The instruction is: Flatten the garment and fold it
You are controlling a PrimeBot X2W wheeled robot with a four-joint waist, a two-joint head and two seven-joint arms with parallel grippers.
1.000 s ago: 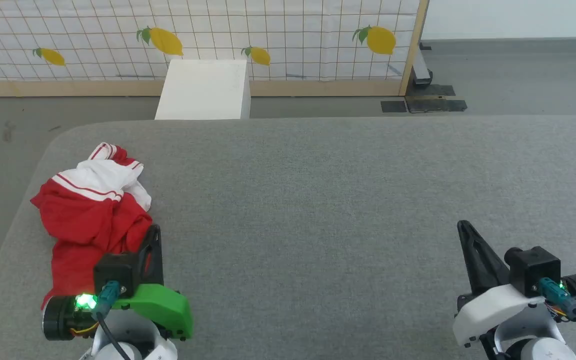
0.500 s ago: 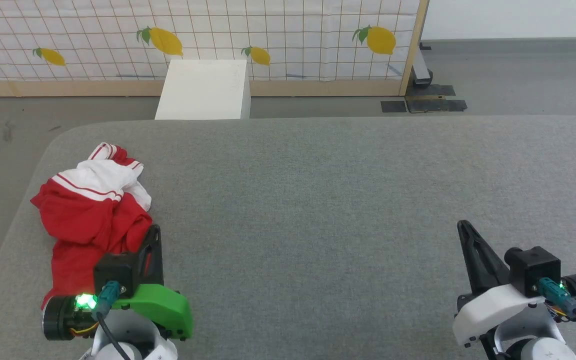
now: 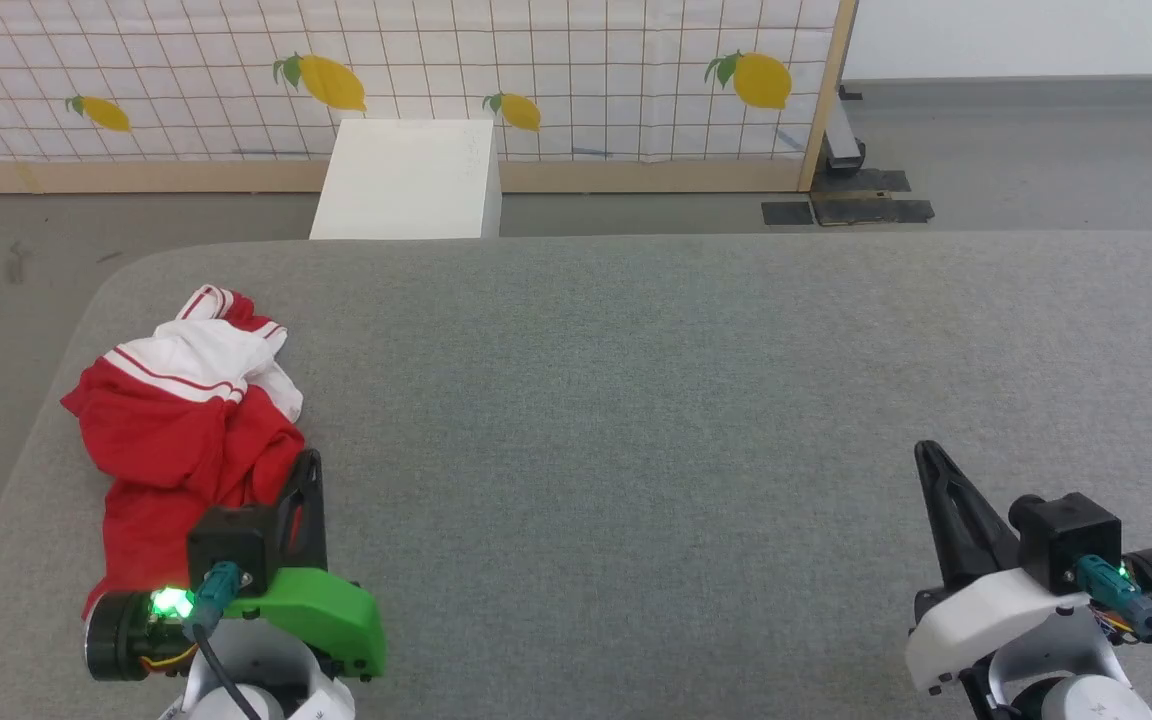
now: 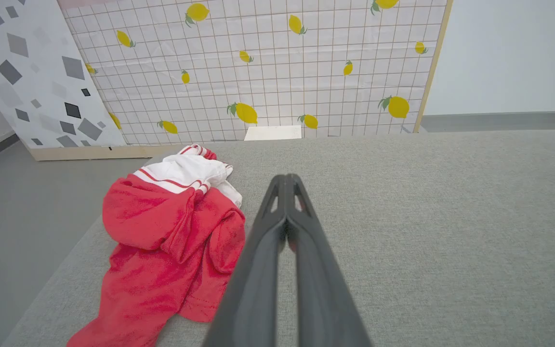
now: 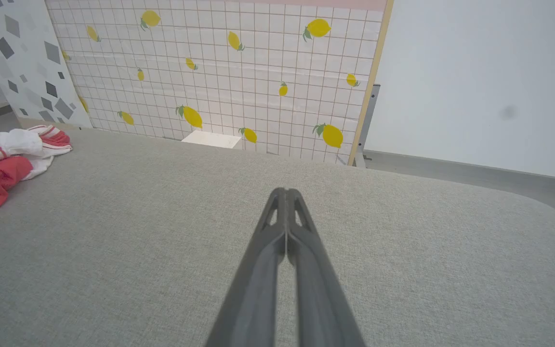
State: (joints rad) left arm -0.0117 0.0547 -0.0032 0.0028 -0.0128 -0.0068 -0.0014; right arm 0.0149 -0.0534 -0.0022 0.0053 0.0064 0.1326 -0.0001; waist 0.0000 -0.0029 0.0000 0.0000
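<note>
Task judged not begun. The shirt [image 3: 176, 430] lies crumpled near the worktop's [image 3: 636, 400] left edge, neither flattened nor folded. The left pincer [image 4: 286, 179] is pressed together and empty, just beside it. The right pincer [image 5: 284, 191] is likewise empty, well apart.

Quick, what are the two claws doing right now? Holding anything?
Left claw: closed, holding nothing.
Right claw: closed, holding nothing.
</note>
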